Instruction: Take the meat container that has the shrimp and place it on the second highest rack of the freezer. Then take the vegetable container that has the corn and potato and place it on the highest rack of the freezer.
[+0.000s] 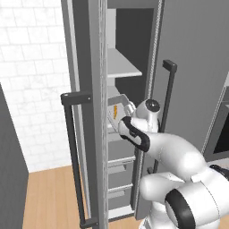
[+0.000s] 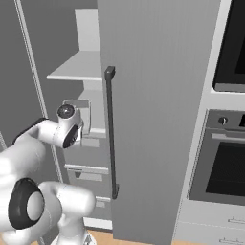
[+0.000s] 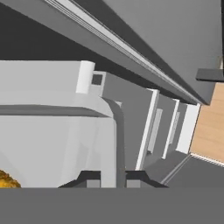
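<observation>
while the arm is reached into the open freezer, the pincer is seen clamped together on the rim of the meat container; in the hand view the two dark tips sit either side of the container's thin grey wall, nearly touching.

the meat container is held tilted, its pale inside spread out ahead of the tips in the hand view. the shrimp is seen inside it, well off to one side of the tips at the edge of that view. in the left base view the same container is seen just beyond the wrist, with the orange shrimp lying in it.

the container is positioned at the level of the second highest rack, whose pale edge is seen just past the wrist in the right base view. whether the container is resting on that board cannot be told. the highest rack is seen above the pincer, well apart from it, and is bare where visible.

grey drawer fronts are stacked below the pincer. the freezer door with its dark bar handle is swung open beside the arm. a black-glass oven is set well off to the other side.
</observation>
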Motion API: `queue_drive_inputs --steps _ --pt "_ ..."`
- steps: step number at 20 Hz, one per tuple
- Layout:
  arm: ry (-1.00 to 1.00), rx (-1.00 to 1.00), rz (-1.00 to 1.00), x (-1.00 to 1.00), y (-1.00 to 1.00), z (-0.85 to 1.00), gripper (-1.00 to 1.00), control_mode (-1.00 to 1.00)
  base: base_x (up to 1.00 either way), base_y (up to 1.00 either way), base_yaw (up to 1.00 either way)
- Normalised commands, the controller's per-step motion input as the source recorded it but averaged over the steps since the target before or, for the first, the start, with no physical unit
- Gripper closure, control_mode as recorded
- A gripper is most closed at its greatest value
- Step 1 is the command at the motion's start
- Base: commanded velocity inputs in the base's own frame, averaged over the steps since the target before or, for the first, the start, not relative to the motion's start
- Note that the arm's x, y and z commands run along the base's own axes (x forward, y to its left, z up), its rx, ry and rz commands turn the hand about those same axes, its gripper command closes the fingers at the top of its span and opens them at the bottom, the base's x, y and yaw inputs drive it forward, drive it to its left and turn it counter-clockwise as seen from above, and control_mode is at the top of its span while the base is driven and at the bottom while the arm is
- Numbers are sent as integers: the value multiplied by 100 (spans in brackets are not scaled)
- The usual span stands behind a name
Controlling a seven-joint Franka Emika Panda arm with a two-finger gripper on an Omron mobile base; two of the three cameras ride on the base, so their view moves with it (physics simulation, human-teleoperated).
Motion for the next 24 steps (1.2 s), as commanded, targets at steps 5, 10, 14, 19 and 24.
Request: queue_drive_inputs --steps 5,10,14,19,24 --pt "0 -1 0 61 10 -4 100 -100 0 0 0" --pt "0 -2 0 58 7 -14 100 -100 0 0 0" --pt "0 -2 0 62 3 -18 100 -100 0 0 0" --pt "0 -5 -2 69 19 -16 100 -100 0 0 0" --pt "0 -4 -7 72 11 -6 100 -100 0 0 0"
